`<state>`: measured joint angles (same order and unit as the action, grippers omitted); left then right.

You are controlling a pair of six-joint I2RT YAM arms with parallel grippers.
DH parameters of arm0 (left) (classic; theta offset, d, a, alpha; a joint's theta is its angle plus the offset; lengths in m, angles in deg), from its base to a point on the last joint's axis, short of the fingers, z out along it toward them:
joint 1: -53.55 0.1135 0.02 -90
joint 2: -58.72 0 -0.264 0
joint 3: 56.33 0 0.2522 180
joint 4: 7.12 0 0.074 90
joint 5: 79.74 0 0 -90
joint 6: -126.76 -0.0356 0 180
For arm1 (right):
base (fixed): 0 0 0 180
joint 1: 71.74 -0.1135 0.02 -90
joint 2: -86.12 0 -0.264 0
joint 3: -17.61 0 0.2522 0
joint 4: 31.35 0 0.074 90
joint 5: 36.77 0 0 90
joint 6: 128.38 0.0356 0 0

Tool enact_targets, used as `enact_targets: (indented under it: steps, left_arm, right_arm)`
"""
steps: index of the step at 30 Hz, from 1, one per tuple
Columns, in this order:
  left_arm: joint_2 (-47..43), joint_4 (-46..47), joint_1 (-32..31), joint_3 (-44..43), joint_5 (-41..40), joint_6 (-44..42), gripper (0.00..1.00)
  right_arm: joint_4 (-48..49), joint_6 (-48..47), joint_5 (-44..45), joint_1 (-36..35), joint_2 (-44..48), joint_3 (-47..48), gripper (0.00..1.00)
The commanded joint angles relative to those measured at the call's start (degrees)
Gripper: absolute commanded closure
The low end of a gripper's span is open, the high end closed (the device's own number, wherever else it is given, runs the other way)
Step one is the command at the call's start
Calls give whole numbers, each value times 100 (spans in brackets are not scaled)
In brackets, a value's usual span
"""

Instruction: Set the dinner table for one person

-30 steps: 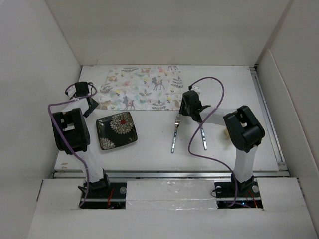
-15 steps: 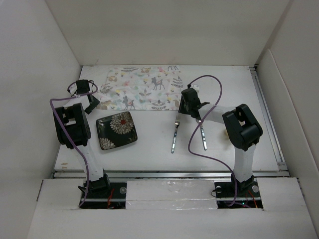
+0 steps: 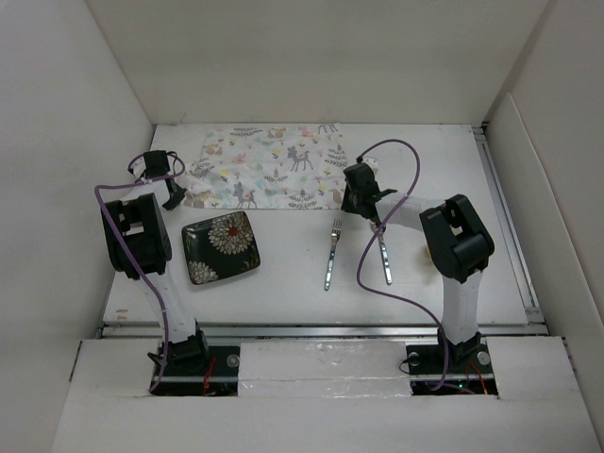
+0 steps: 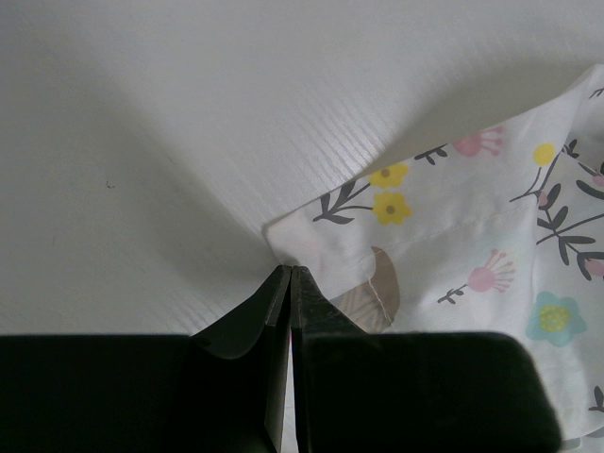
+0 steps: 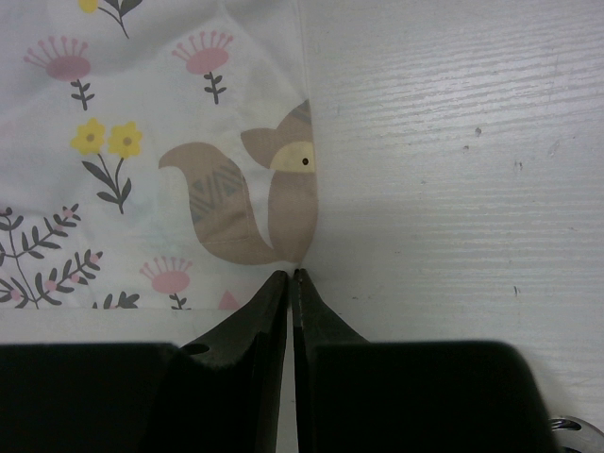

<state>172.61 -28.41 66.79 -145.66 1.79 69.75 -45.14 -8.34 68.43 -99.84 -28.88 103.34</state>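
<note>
Two near corners of the placemat (image 3: pixel 269 165) we see pinched: the left gripper (image 4: pixel 290 274) closed tight on one, the right gripper (image 5: pixel 293 276) on the other. The dinner table (image 3: pixel 283 302) lies beneath, bearing plate (image 3: pixel 221 246), fork (image 3: pixel 331 253) and spoon (image 3: pixel 384 260).

- We see the dinner table (image 3: pixel 453 151), a plain white rectangular top, carrying at least five things
- A pastel animal-print placemat (image 3: pixel 269 168) lies at the far side, its long edge along the back of the table
- In the left wrist view, the placemat's near-left corner (image 4: pixel 472 255) throws a shadow on the ribbed white surface (image 4: pixel 189 113)
- In the right wrist view, we find its near-right corner (image 5: pixel 142 142), with a fox print, flat on the table (image 5: pixel 444 142)
- A dark square plate (image 3: pixel 221 246) with a floral pattern sits near the left, well apart from the cutlery
- A fork (image 3: pixel 331 253) lies right of centre, tines toward the placemat
- A spoon lies just right of the fork, its far end hidden from above
</note>
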Motion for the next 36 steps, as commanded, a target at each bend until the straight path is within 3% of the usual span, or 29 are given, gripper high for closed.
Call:
enact_targets:
  steps: [1, 3, 15, 16, 18, 20, 26, 31, 32, 36]
  left_arm:
    - [99, -126, 4, -89, 56, -65, 98]
    - [99, -91, 4, -72, 82, -82, 100]
    - [-578, 174, 4, 236, -49, -65, 99]
    - [-552, 112, 4, 201, -50, -82, 93]
    - [-420, -63, 4, 104, -58, -109, 67]
    - [-324, -73, 4, 121, 12, -187, 60]
    - [-183, -267, -206, -10, -163, -328, 61]
    - [-51, -345, -330, -116, -515, -443, 69]
    - [45, -389, -330, -177, -559, -469, 76]
    - [204, -564, -330, -370, -927, -548, 81]
  right_arm:
    - [177, -51, 27, 41, -75, 143, 93]
    - [284, -51, -17, 94, -58, 90, 100]
    - [988, -77, -202, 322, 662, -525, 100]
    - [962, -95, -228, 322, 672, -517, 100]
    - [935, -113, -254, 322, 689, -508, 100]
    - [970, -121, -281, 322, 672, -517, 100]
    - [996, -113, -342, 322, 602, -552, 100]
    - [1075, -78, -360, 322, 672, -605, 100]
    - [1102, -86, -403, 322, 707, -639, 100]
    - [1146, -77, -413, 322, 725, -675, 100]
